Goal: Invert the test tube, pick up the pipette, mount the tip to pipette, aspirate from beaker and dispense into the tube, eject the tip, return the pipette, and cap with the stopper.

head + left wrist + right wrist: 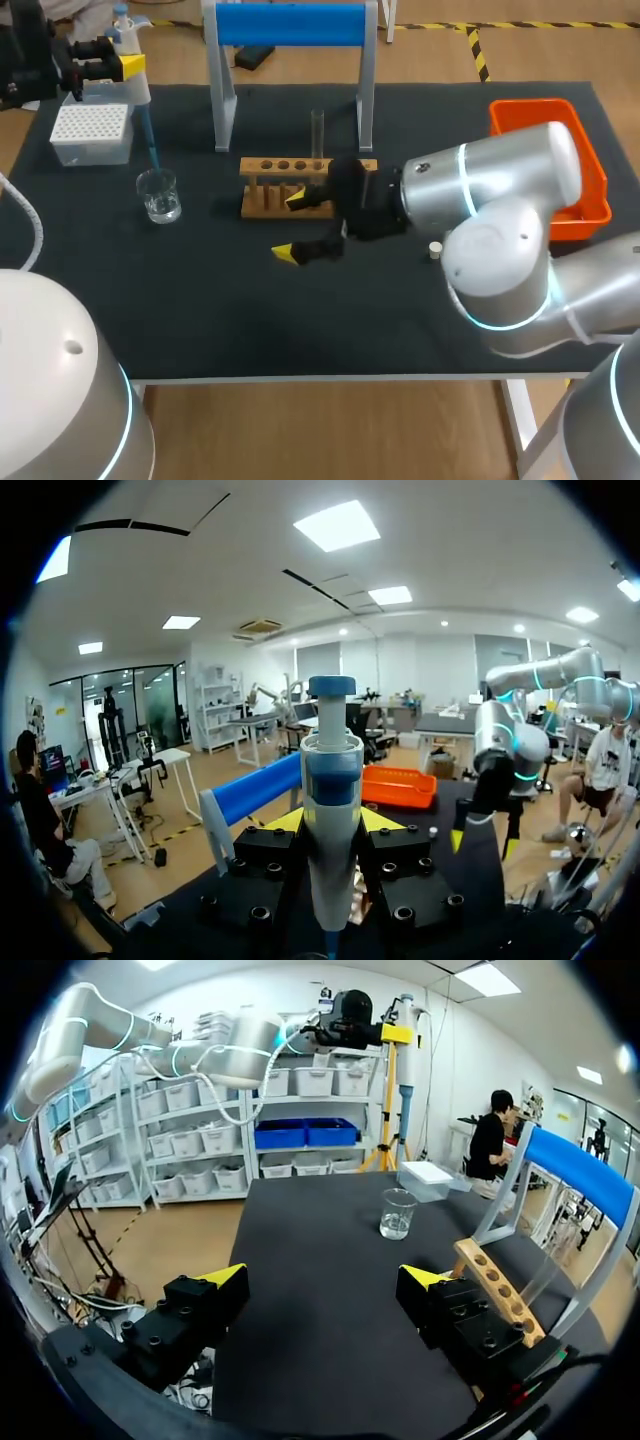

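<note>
Head view: the pipette is gripped upright by the left fingers, well off to the left-arm side of the wooden rack, so that its blue tip is pointed down at the mouth of the beaker. Whether the tip is dipped in the liquid cannot be told. Aspiration is judged to be the step in hand. In the left wrist view these fingers are seen clenched on the pipette's body from both sides, by which it is held plumb. The test tube is stood mouth-up in the rack, ready to be filled. The right fingers are spread and nothing is grasped; they are placed just beside the rack's front, probably to be near the tube. A small white stopper is seen on the worktop to the rack's right-arm side, within reach for capping last.
</note>
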Robot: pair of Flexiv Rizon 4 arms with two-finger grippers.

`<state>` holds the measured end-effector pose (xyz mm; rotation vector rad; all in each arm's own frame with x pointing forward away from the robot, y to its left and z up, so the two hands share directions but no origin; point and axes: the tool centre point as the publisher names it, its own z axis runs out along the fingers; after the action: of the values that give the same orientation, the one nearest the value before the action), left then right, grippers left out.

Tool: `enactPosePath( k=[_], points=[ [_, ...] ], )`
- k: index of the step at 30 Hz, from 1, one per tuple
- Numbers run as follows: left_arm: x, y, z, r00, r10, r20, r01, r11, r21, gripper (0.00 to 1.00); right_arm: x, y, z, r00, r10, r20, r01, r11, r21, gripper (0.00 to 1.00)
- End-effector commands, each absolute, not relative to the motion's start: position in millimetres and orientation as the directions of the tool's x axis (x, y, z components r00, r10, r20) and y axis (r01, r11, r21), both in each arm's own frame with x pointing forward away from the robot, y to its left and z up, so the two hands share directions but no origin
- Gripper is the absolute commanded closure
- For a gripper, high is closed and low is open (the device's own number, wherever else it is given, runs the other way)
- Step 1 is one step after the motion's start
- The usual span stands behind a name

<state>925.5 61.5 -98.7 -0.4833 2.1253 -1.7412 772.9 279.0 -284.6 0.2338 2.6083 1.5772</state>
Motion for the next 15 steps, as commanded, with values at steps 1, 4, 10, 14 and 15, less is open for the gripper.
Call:
enactPosePath(
  k=[1,4,10,14,15],
  points=[
    [925.6,60.8,-99.6,-0.879,-0.474,-0.055,-0.038,0.184,-0.982,1.00,777.9,298.8,-291.6,-0.981,0.195,0.004,0.097,0.470,0.877,0.00],
    [925.6,60.8,-99.6,-0.879,-0.474,-0.055,-0.038,0.184,-0.982,1.00,782.1,302.5,-294.8,-0.979,0.203,-0.004,0.096,0.481,0.872,0.00],
    [925.6,60.8,-99.6,-0.879,-0.474,-0.055,-0.038,0.184,-0.982,1.00,788.2,304.3,-296.4,-0.978,0.206,-0.009,0.094,0.484,0.870,0.00],
    [925.6,60.8,-99.6,-0.879,-0.474,-0.055,-0.038,0.184,-0.982,1.00,789.3,302.8,-293.5,-0.978,0.207,-0.014,0.089,0.477,0.874,0.00],
    [925.6,60.8,-99.6,-0.879,-0.474,-0.055,-0.038,0.184,-0.982,1.00,788.6,302.1,-292.7,-0.978,0.207,-0.014,0.088,0.476,0.875,0.00]
  ],
)
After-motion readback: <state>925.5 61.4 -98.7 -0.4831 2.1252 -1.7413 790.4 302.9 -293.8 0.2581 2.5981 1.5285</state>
